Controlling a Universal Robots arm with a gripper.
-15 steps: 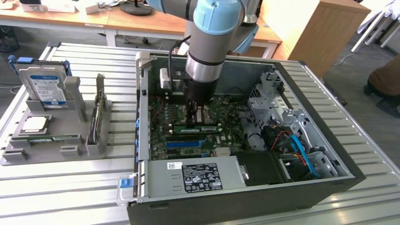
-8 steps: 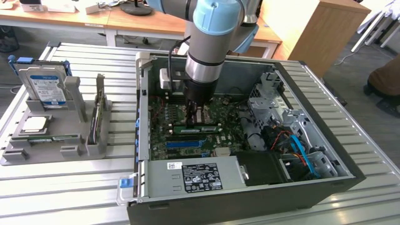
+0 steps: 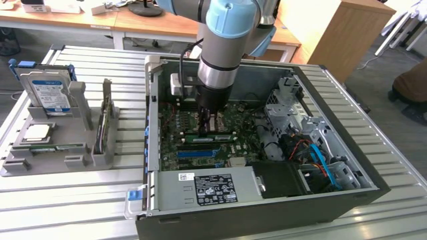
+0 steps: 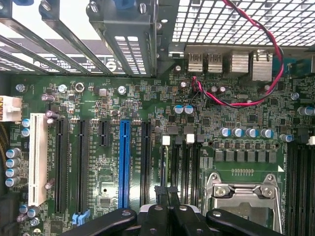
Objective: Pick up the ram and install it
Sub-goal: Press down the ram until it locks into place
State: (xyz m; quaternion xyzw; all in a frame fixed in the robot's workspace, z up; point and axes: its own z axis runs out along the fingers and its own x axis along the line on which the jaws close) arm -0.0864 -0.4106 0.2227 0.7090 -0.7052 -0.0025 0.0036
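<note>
On a slatted metal table (image 3: 80, 200), an open computer case (image 3: 267, 210) holds a green motherboard (image 3: 193, 130), a power supply (image 3: 210, 189) and tangled cables. To the exterior view's left, a grey holder (image 3: 57, 150) carries a hard drive (image 3: 45, 92) and a square processor (image 3: 37, 131). The robot arm (image 3: 223, 45) reaches straight down into the case, its gripper (image 3: 208, 120) pressed together above a ram stick (image 3: 210, 136) standing upright in a slot on the board. From the wrist, the gripper (image 4: 167, 194) hovers over memory slots (image 4: 179, 164), beside a blue slot (image 4: 124, 164) and a white slot (image 4: 35, 157).

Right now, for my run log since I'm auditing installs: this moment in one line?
gripper: shut, inside computer case | ram: on motherboard, just below gripper | seated: unclear
</note>
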